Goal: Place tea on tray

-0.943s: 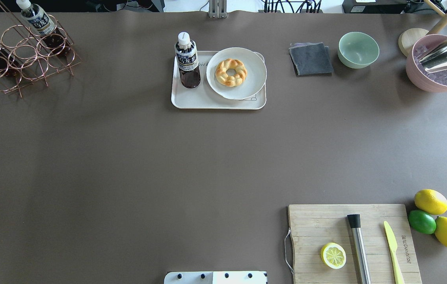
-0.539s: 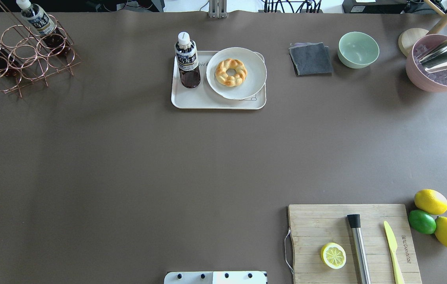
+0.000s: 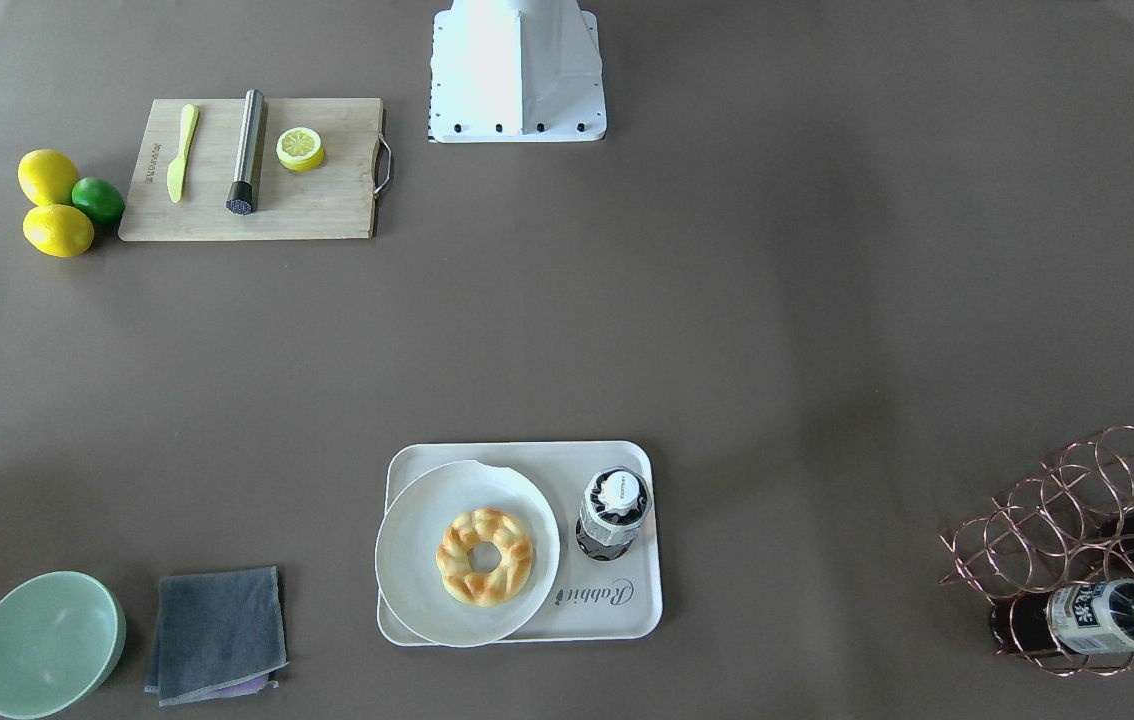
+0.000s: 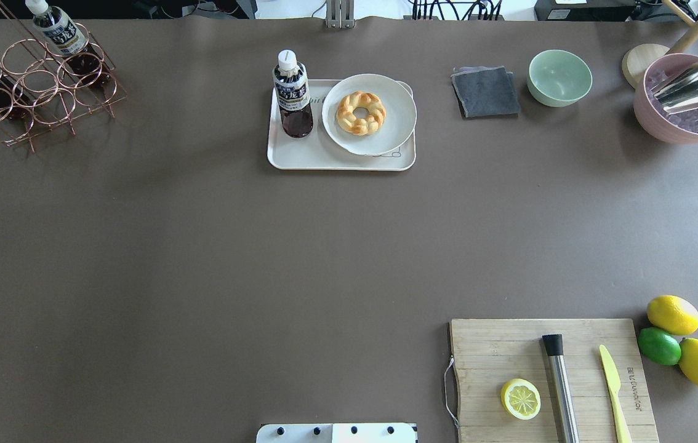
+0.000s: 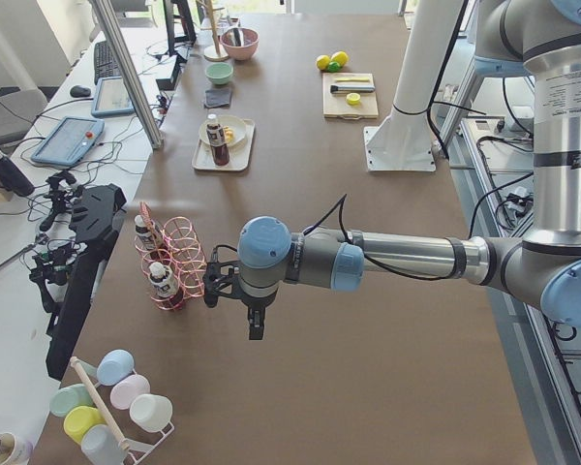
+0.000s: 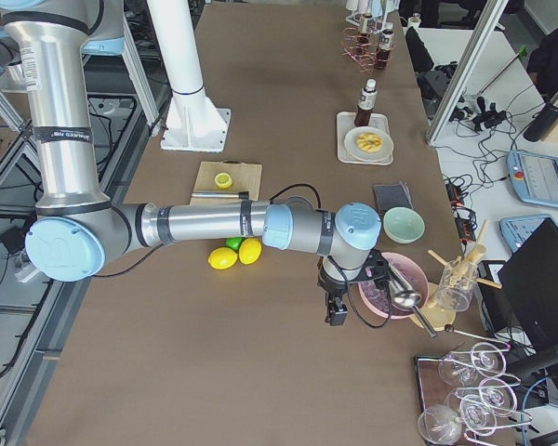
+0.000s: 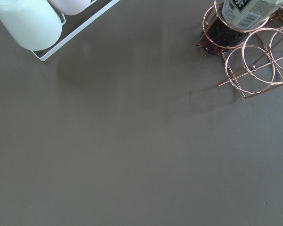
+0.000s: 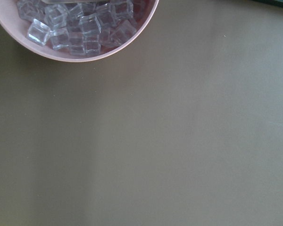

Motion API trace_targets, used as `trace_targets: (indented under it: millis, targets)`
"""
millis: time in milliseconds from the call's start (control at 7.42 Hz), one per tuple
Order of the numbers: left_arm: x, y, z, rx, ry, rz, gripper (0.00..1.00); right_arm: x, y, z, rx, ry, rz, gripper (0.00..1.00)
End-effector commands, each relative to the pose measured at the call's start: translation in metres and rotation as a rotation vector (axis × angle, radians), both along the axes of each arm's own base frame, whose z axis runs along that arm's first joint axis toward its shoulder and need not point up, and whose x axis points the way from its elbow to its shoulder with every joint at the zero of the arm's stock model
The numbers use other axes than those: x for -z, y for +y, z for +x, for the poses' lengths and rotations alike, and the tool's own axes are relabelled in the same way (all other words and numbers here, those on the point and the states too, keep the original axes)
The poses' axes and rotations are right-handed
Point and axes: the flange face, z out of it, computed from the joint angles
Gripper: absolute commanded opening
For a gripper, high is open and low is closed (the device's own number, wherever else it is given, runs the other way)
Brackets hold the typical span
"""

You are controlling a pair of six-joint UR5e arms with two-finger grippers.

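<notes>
The brown table (image 4: 201, 258) stretches open from the tray (image 4: 336, 161) to the robot's side. The tray holds a round plate (image 4: 395, 126) with a doughnut (image 4: 361, 112), and the tea (image 4: 292, 92) stands upright just beside the plate. A copper rack (image 4: 47, 107) holds two more bottles (image 4: 56, 27); a pink bowl (image 4: 647, 120) holds ice (image 8: 80, 28). The left gripper (image 5: 255, 325) hangs near the rack and the right gripper (image 6: 338, 311) near the bowl. Their fingers are apart.

Only thing we can read is "Rabbit" in dark script on the tray (image 3: 627, 618); print on the tea (image 3: 615, 512) is too small.
</notes>
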Motion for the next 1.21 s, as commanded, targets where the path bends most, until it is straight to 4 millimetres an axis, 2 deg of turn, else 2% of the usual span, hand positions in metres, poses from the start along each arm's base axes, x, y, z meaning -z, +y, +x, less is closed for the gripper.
trace_targets:
  millis: [0, 404, 1078]
  targets:
    - [-0.009, 0.002, 0.001, -0.003, 0.001, -0.030, 0.98, -0.017, 0.004, 0.011, -0.033, -0.022, 0.009, 1.00]
    - [-0.008, -0.002, 0.002, -0.005, -0.005, -0.027, 0.98, -0.028, 0.012, 0.024, -0.063, -0.032, -0.014, 1.00]
    - [-0.006, -0.016, 0.001, -0.006, -0.008, -0.021, 0.98, -0.025, 0.007, 0.023, -0.071, -0.044, -0.017, 1.00]
